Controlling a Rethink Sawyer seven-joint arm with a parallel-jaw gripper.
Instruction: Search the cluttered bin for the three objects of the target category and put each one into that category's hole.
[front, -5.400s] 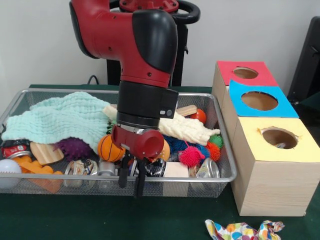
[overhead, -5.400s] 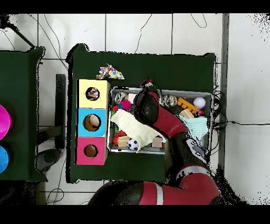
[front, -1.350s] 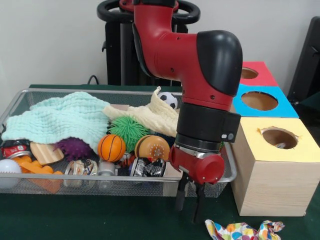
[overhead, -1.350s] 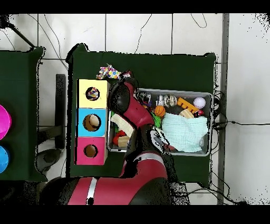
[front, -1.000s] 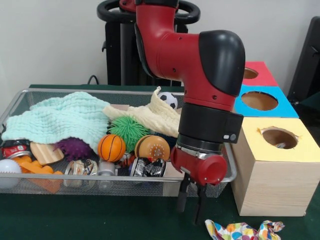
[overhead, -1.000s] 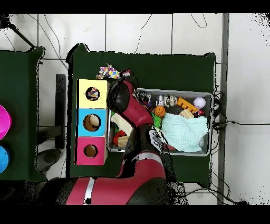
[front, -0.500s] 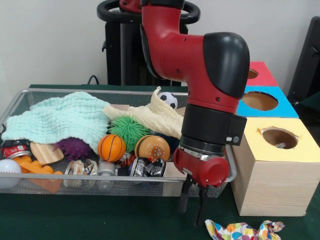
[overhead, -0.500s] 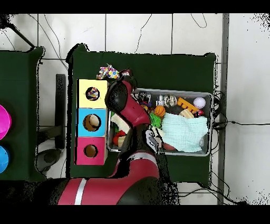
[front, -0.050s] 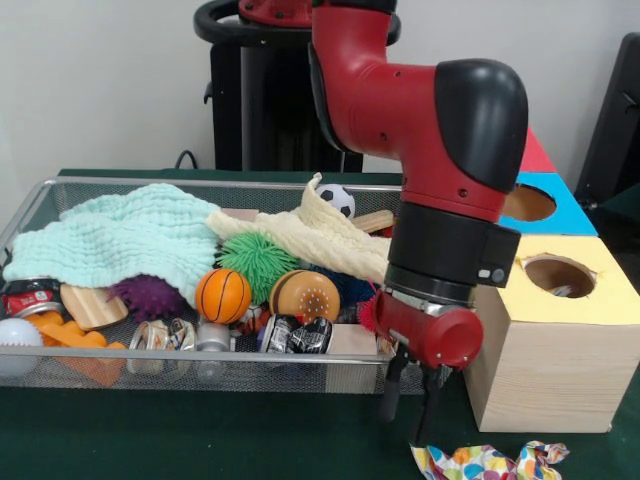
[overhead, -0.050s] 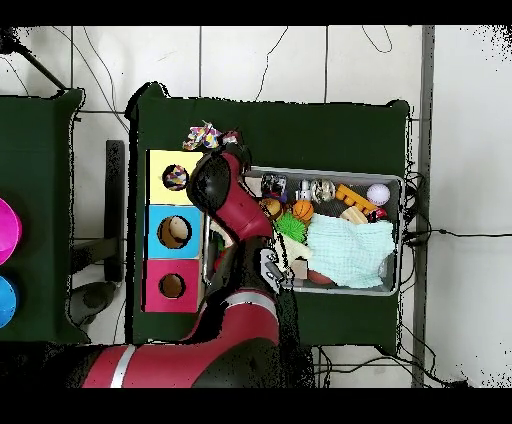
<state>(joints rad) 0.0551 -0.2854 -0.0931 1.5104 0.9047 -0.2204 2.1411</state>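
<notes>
My gripper (front, -0.050s: 408, 412) hangs open and empty in front of the wire bin (front, -0.050s: 200, 357), low over the green table. It is just above and left of a colourful crumpled cloth (front, -0.050s: 488, 462) lying on the table. The same cloth (overhead, -0.050s: 206, 135) shows in the overhead view beside the yellow box (overhead, -0.050s: 175, 177), and the gripper there is hidden under the arm. In the bin lie a mint cloth (front, -0.050s: 120, 235), a cream cloth (front, -0.050s: 300, 232), a green spiky ball (front, -0.050s: 250, 253), a basketball (front, -0.050s: 222, 295) and a soccer ball (front, -0.050s: 338, 199).
Three wooden boxes with holes stand right of the bin: yellow (front, -0.050s: 558, 275), blue (front, -0.050s: 540, 205) and red (overhead, -0.050s: 172, 285). Something patterned sits inside the yellow hole. Cans (front, -0.050s: 298, 335), a purple spiky ball (front, -0.050s: 148, 296), a white ball (front, -0.050s: 18, 342) and an orange toy (front, -0.050s: 70, 335) crowd the bin's front.
The arm has left the bin and swung right; over the last second the open gripper drifted further right, closer to the colourful cloth on the table.
</notes>
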